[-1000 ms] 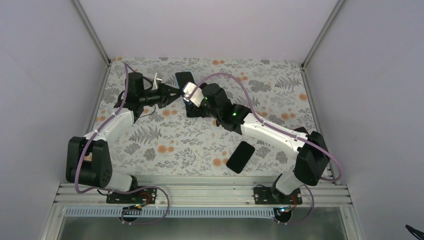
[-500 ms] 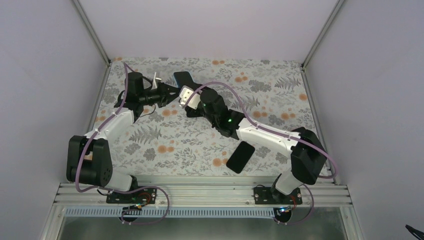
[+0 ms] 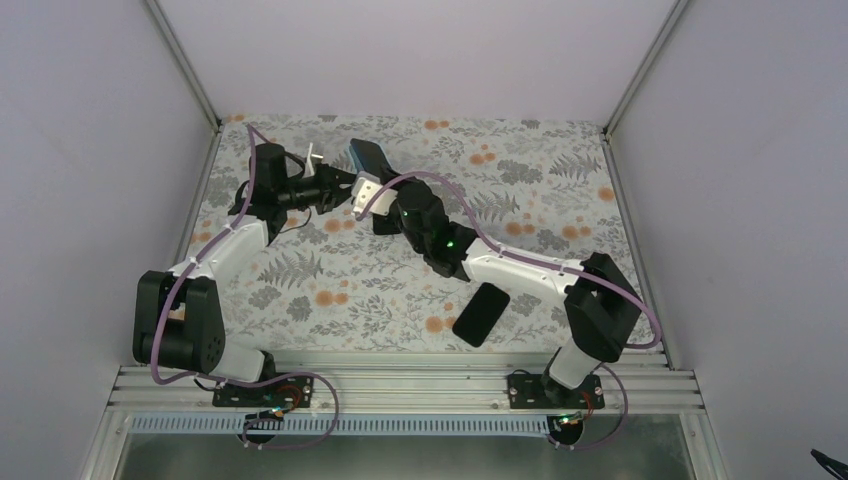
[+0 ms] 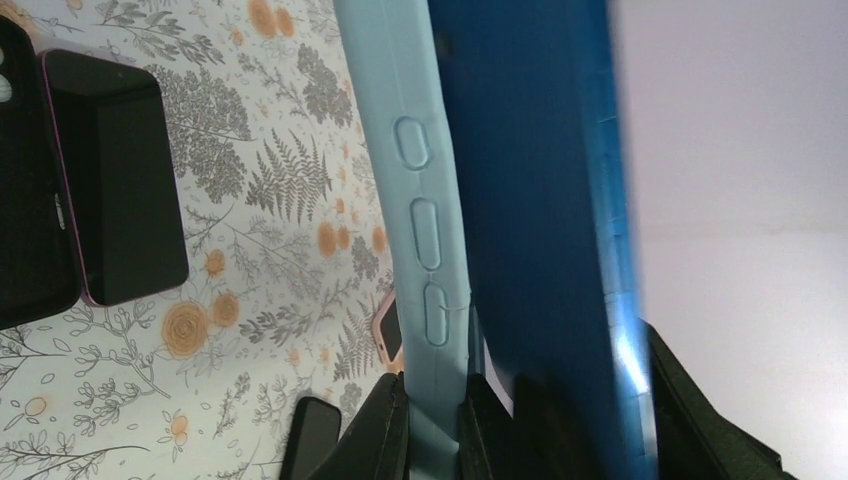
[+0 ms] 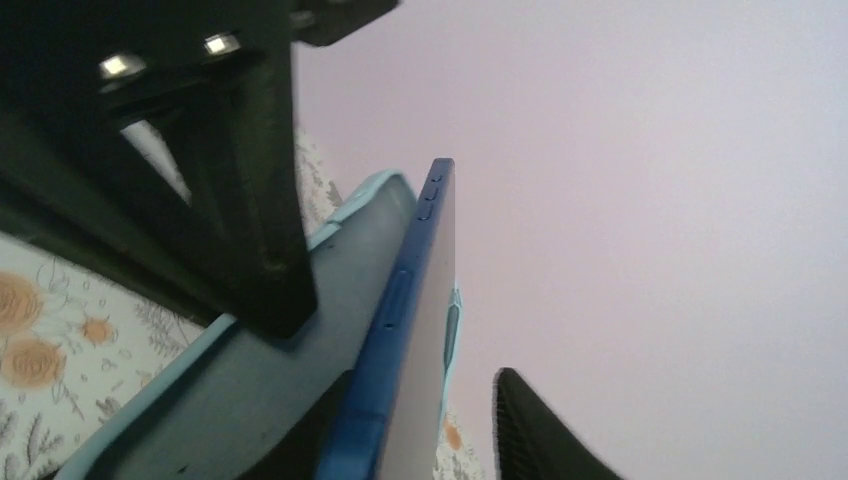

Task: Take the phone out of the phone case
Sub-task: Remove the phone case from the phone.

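Pale blue silicone, the phone case (image 4: 420,230) is held up at the upper centre of the overhead view, its side rim pinched tight by the left tool (image 4: 436,425). The blue phone (image 4: 530,200) leans out of it along one long edge. The right tool (image 5: 425,440) straddles only the phone; whether it clamps it I cannot tell. Bare floral desk (image 3: 560,190) lies open toward the right.
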### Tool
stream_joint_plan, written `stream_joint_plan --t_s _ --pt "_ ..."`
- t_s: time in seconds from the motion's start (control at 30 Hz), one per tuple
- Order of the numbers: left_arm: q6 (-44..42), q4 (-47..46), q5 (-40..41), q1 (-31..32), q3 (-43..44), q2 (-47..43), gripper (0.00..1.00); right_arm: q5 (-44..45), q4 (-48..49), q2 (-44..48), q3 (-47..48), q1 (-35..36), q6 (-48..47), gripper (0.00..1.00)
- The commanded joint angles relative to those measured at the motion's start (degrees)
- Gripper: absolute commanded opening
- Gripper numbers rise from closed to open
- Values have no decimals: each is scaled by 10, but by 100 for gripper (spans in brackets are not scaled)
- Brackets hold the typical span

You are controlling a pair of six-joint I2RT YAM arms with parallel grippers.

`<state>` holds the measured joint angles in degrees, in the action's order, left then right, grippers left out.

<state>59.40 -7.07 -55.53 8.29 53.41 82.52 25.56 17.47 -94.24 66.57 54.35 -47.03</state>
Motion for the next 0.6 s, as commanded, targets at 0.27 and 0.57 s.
stream_joint_plan --t_s 0.27,0.57 --pt "-45 18 -6 -3 14 -14 2 20 24 47 23 -9 40 4" --pt "-145 100 49 -9 31 -15 2 -89 -171 77 129 -52 190 4"
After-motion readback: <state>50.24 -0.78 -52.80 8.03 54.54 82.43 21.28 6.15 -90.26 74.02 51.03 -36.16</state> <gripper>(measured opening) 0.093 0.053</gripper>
